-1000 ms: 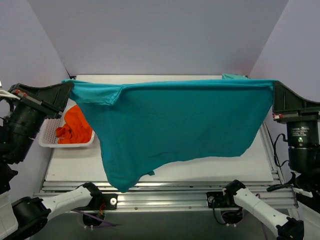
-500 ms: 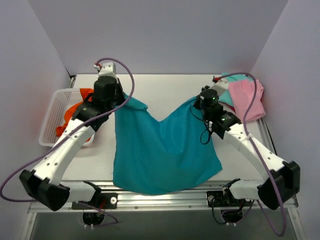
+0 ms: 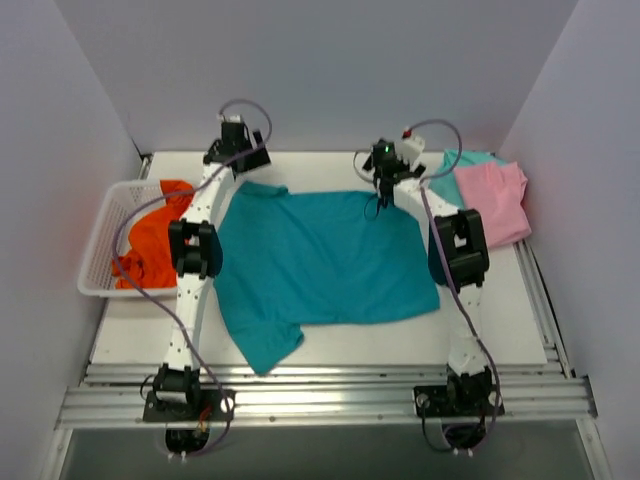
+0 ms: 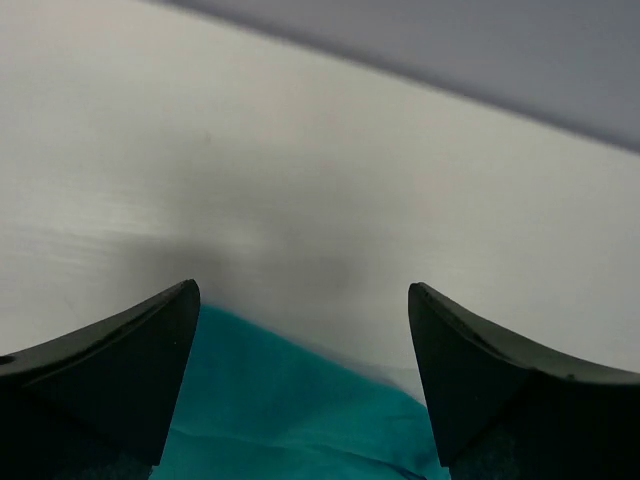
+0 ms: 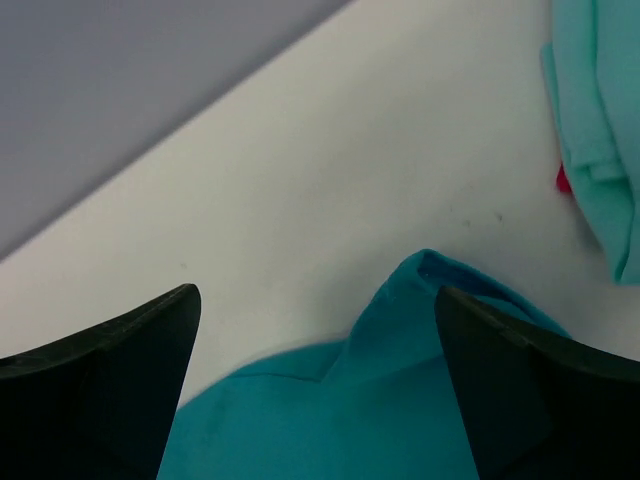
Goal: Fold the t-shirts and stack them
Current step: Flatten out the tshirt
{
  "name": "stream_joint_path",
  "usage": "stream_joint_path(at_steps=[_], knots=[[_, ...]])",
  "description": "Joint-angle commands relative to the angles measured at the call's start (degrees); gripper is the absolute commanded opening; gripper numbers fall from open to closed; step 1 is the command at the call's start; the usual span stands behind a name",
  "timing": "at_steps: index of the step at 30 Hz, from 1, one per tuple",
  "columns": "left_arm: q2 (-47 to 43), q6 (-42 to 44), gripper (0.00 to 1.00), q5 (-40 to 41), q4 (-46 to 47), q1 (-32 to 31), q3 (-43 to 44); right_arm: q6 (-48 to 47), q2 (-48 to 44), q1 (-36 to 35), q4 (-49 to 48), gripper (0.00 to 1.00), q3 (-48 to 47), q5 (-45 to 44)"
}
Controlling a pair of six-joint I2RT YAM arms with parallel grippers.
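Teal shirt, hanging a second ago, now lies spread just under left hand and right hand, both apart and empty: ready for folding.

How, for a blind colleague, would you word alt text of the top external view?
A large teal-blue t-shirt lies spread on the table, left gripper and right gripper open at its far edge. An orange shirt sits in a white basket at left; pink shirt and mint-green shirt lie far right.
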State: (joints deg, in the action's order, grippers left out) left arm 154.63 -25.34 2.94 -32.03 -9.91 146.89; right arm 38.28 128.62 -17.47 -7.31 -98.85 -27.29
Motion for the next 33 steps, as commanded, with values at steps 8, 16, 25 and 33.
stream_joint_path(at_steps=[8,16,25,33], knots=[[-33.56,-0.76,0.94,-3.47,16.03,1.39,-22.24,-2.07,-15.82,-2.47,-2.52,1.00,4.35,-10.67],[-43.00,-0.67,0.79,0.66,17.23,-1.86,-40.42,-2.34,-23.85,-7.83,-8.85,0.75,17.71,-2.88],[-38.35,-2.08,0.02,-0.83,21.48,-4.50,-49.15,2.49,-26.23,-21.28,-23.01,0.00,38.90,4.70],[-29.83,-2.43,0.02,-2.94,21.83,-5.03,-45.20,4.52,-25.35,-25.33,-23.71,0.00,45.32,3.21]])
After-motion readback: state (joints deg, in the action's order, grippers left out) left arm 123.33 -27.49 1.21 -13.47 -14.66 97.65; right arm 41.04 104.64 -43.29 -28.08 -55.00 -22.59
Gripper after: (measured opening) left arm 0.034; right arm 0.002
